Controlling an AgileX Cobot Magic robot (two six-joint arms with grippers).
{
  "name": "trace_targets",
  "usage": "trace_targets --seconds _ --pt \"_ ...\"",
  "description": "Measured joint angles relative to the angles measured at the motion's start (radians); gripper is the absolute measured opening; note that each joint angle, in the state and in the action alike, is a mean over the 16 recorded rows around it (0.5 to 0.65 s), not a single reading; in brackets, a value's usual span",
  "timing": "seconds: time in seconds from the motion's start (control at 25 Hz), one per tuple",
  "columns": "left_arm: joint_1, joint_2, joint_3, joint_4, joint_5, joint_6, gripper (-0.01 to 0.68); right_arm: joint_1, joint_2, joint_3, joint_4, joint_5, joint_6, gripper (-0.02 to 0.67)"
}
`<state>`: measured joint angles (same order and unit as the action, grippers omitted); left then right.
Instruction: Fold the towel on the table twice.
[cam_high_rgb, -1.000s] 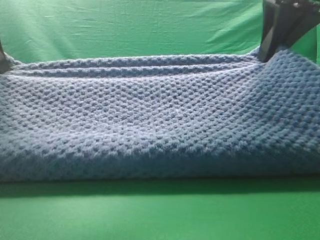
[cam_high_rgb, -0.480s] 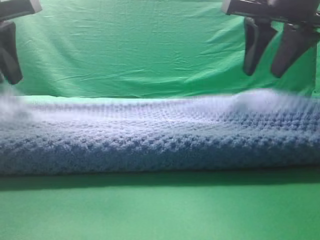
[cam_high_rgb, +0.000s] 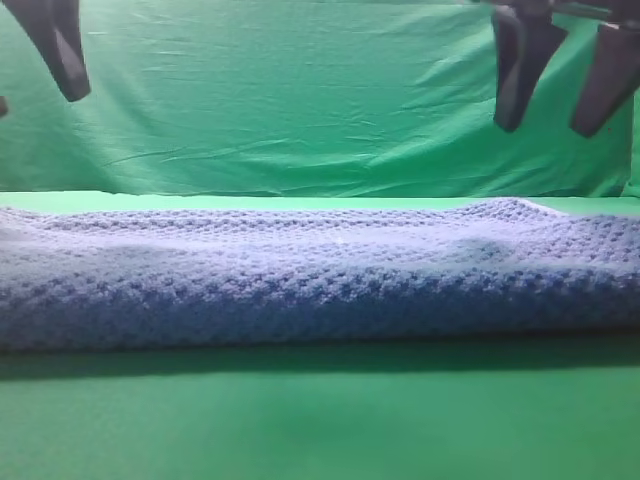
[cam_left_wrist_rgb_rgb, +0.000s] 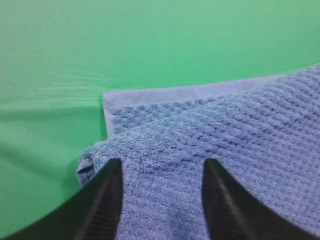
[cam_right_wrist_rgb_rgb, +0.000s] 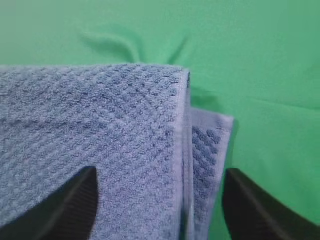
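Note:
The blue-grey waffle-weave towel (cam_high_rgb: 320, 275) lies folded flat across the green table (cam_high_rgb: 320, 420), its fold facing the front. My left gripper (cam_high_rgb: 30, 55) hangs open and empty above the towel's far left corner; only one finger shows fully in the exterior view. My right gripper (cam_high_rgb: 560, 70) hangs open and empty above the far right corner. The left wrist view shows the towel's stacked corner (cam_left_wrist_rgb_rgb: 150, 130) with its pale hem between my open fingers (cam_left_wrist_rgb_rgb: 100, 205). The right wrist view shows the top layer's hemmed corner (cam_right_wrist_rgb_rgb: 170, 100) over the lower layer, between open fingers (cam_right_wrist_rgb_rgb: 70, 210).
A wrinkled green cloth backdrop (cam_high_rgb: 290, 100) hangs behind the table. Bare green table surface lies in front of the towel and past its corners (cam_left_wrist_rgb_rgb: 50, 130) (cam_right_wrist_rgb_rgb: 270, 130).
Both grippers let go of the towel's far edge and rose upward. The lifted edge dropped, and the towel settled flat into a folded stack.

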<state>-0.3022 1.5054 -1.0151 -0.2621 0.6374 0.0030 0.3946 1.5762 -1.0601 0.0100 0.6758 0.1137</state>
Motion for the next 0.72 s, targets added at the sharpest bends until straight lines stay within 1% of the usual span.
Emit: trace_targets --seconds 0.24,0.36,0.44,0.52,0.72 --pt "0.0 -0.078 -0.041 -0.017 0.056 0.055 0.195 0.0 -0.105 0.0 -0.003 0.062 -0.001 0.158" --pt "0.0 -0.147 -0.036 -0.041 0.063 0.103 0.094 0.0 -0.174 0.001 -0.006 0.094 -0.002 0.066" --pt "0.0 -0.206 -0.021 -0.063 0.062 0.142 0.046 0.0 -0.226 0.005 -0.008 0.113 -0.005 0.026" --pt "0.0 -0.273 -0.001 -0.086 0.06 0.183 0.016 0.0 -0.283 0.013 -0.011 0.127 -0.008 0.007" --pt "0.0 -0.47 0.074 -0.148 0.052 0.284 0.0 0.0 -0.451 0.053 -0.016 0.138 -0.028 0.0"
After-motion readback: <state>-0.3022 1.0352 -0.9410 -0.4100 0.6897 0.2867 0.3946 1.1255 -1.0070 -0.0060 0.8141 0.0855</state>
